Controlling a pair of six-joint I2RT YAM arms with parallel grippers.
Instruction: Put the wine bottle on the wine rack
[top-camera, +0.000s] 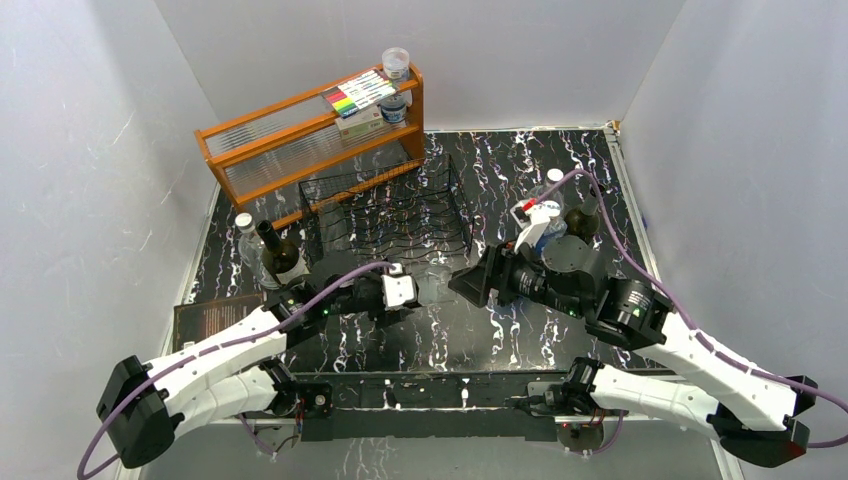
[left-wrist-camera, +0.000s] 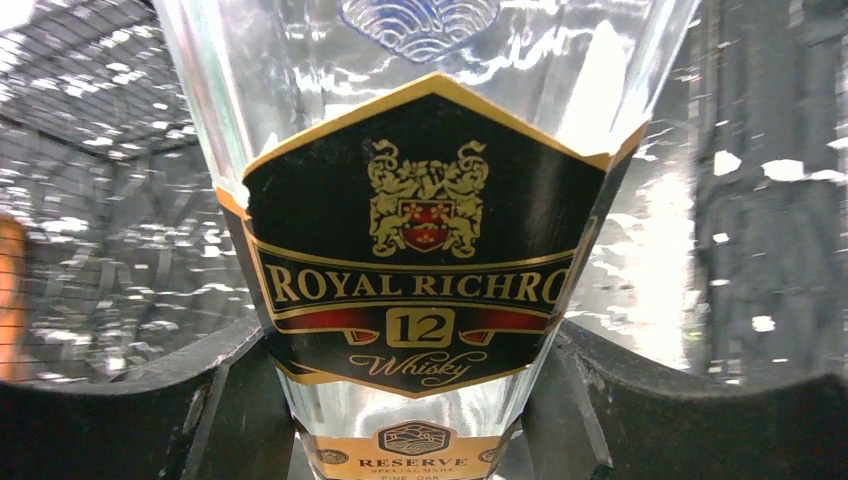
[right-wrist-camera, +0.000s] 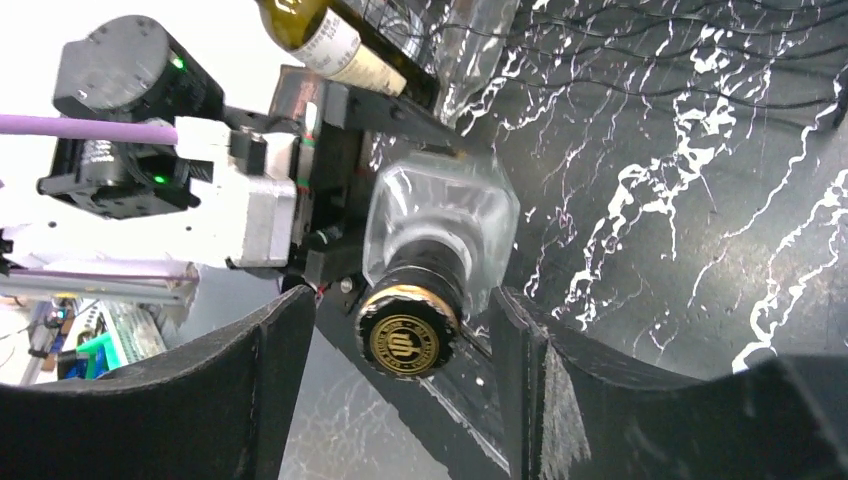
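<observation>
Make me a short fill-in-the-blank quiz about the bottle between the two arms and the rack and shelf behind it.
1. The label on the clear bottle reads Royal Richro ____ Whisky.
2. The left hand is clamped on the bottle's body, while the ____ stands open around its cap.
3. Behind the black wine rack stands a wooden shelf coloured ____.
Missing words: 12; right hand; orange.
</observation>
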